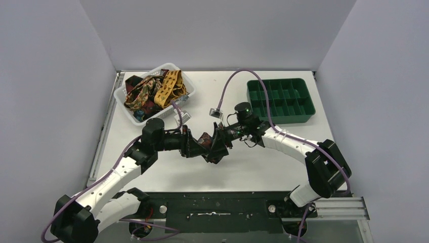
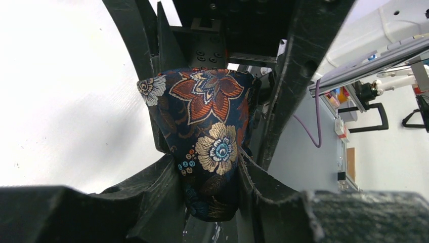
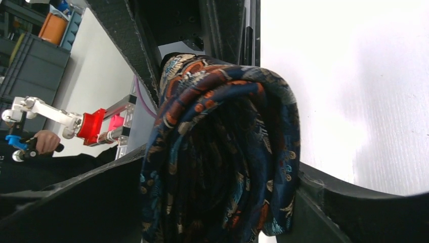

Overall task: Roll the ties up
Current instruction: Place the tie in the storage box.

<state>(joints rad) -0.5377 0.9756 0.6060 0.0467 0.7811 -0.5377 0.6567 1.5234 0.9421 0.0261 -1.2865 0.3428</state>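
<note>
Left pincer (image 1: 196, 145) apparently pinches rolled tie, right pincer (image 1: 217, 143) still closing on it (image 2: 210, 126).

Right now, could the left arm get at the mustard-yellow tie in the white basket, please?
Probably not yet: the way to the white basket looks free and the mustard-yellow tie lies on top, but the left end effector is shut on the rolled floral tie.

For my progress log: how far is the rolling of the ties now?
Done: the dark floral tie looks rolled into a coil, its layers showing in the right wrist view. In hand: the left gripper is shut on it and the right gripper is still closing on it. Left: the other ties lie loose in the white basket, and no roll shows in the green tray.
</note>
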